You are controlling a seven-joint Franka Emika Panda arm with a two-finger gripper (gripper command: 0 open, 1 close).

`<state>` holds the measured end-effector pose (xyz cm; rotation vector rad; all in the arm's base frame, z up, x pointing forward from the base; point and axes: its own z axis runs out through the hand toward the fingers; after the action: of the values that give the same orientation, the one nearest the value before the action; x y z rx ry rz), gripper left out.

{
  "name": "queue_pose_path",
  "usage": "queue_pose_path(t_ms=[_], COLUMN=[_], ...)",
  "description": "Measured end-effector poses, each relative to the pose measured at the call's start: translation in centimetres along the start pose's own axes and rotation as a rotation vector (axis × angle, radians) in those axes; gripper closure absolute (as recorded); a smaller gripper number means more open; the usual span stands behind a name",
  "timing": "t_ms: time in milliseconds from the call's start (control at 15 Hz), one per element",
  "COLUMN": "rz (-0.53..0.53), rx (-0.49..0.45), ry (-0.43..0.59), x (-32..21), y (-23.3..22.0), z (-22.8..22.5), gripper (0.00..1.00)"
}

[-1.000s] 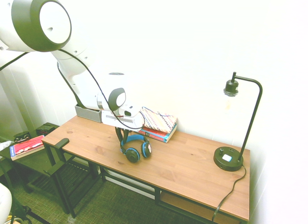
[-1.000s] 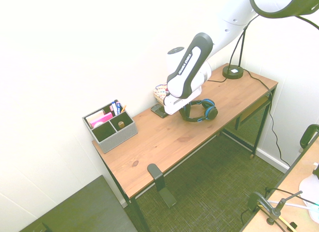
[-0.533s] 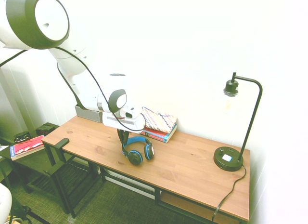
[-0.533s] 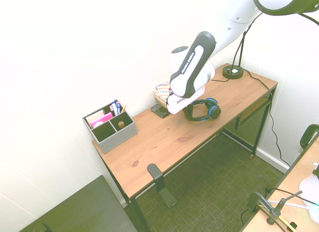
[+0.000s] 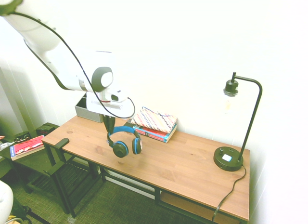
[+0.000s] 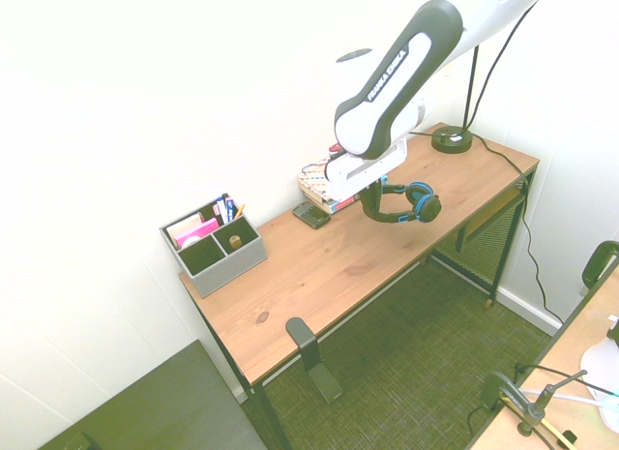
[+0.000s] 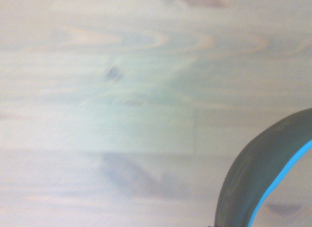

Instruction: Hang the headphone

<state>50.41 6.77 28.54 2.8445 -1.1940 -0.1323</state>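
Dangling headphone (image 5: 124,141) above desk (image 5: 192,161), near front edge

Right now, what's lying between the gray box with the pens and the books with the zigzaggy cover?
A small dark gadget lies between the gray box and the books. The second exterior view shows it.

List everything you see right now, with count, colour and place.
headphone: 1, blue and black, held up off the desk
desk: 1, brown wooden top, under the headphone
hanger: 1, black, on the desk's front edge
lamp: 1, black, at one end of the desk
organizer: 1, grey, at the other end, pens inside
books: stack, patterned cover on top, at the wall side
dark device: 1, beside the stack
claw: 1, dark, shut on the headband
arm: 1, white and dark, above the desk
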Motion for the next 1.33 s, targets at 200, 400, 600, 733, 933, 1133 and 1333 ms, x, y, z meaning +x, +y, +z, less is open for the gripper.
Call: queue_pose_path(t_ms=[200, 400, 600, 733, 933, 1133, 1333], rz=[-0.065, -0.081, -0.103, -0.12, -0.149, -0.183, -0.202], rx=[-0.031, -0.07, -0.092, -0.094, -0.07, 0.003, 0.017], ry=[-0.056, -0.048, -0.035, -0.031, -0.012, 0.051, 0.067], x=[-8.1, -14.9, -20.3, -23.3, -27.3, -30.9, -34.2], y=[-2.1, -4.3, -5.2, -5.2, -5.2, -5.4, -5.0], z=[-2.1, -2.1, -1.0, 0.5, 3.5, 6.7, 10.2], gripper=[1.0, 1.0, 1.0, 1.0, 1.0, 1.0, 1.0])
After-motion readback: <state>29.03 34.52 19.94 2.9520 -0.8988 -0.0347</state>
